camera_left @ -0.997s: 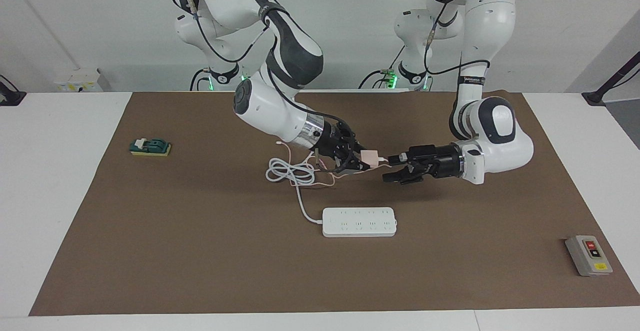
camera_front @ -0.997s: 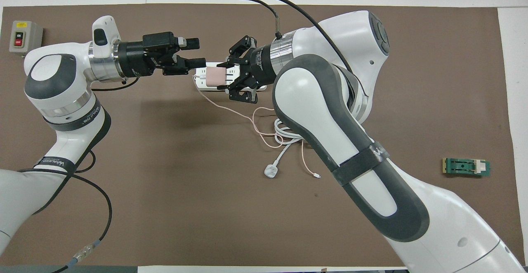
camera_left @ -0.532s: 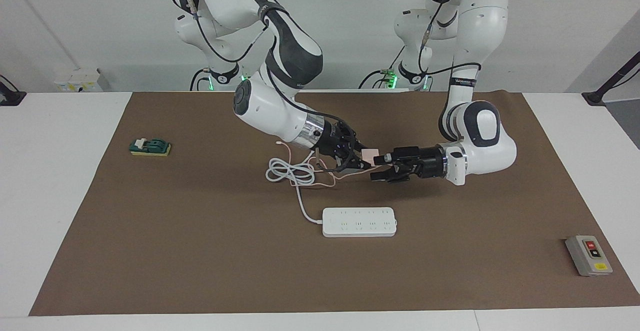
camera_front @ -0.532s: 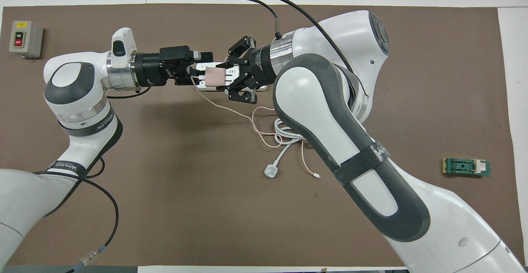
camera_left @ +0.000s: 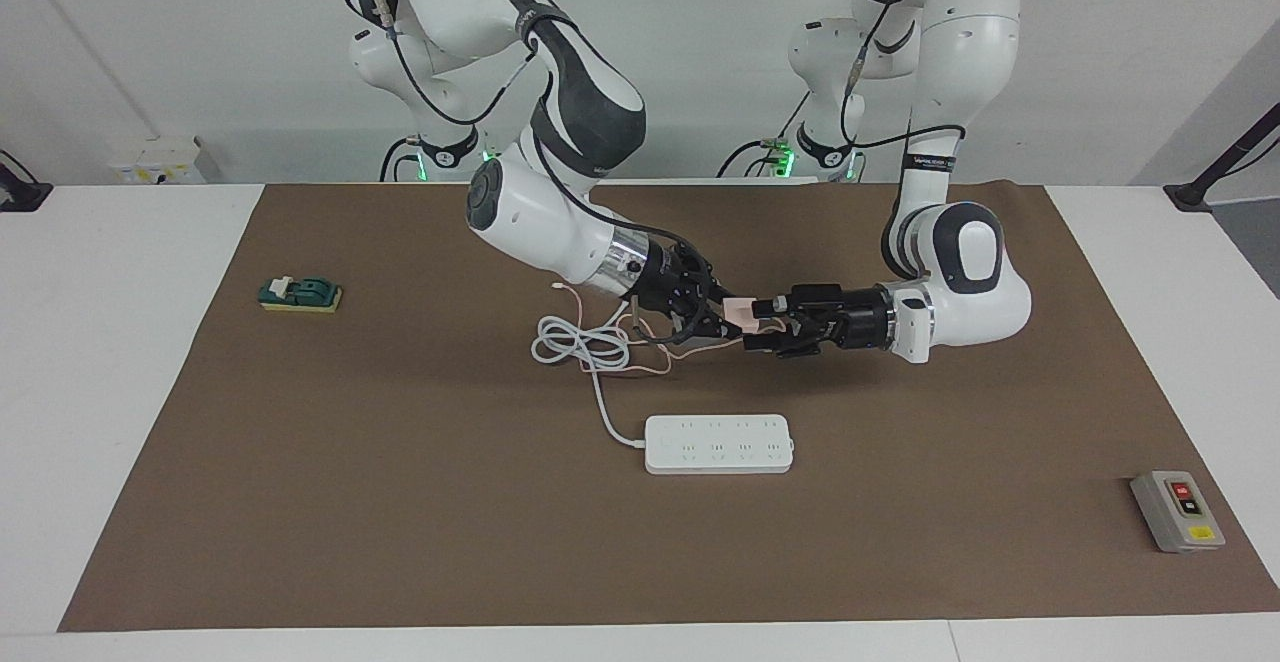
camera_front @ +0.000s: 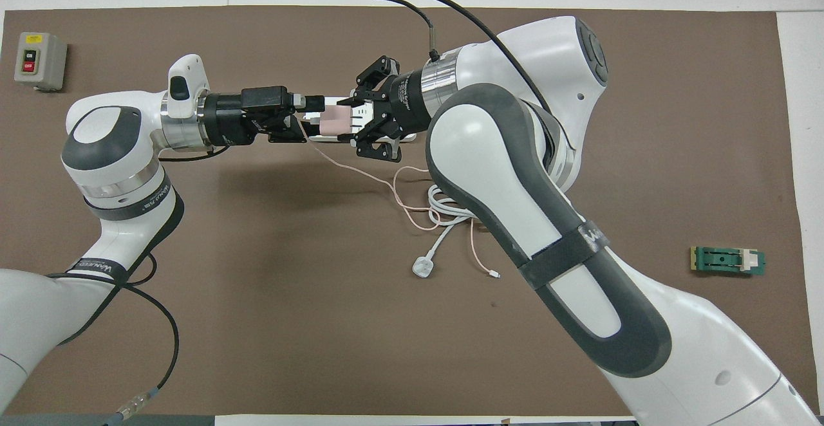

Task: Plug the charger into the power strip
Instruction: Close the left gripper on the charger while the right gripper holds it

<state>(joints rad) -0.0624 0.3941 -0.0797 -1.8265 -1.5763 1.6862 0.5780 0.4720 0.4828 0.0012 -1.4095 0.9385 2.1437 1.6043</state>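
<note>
Green and yellow block: lay on the brown mat toward the right arm's end of the surface, well apart from everything else.
White cord: lay in loose coils on the mat, nearer to the robots than the power strip, and ran to the strip's end.
Right tool: was clamped tight on the charger, up in the air over the mat.
Charger: was held off the surface between the two tools; its thin pink cable trailed down to the coils.
Left tool: stood wide, its fingers flanking the charger's free end; contact could not be told.
Power strip: lay flat on the mat, sockets up.
Grey button box: sat at the left arm's end.
</note>
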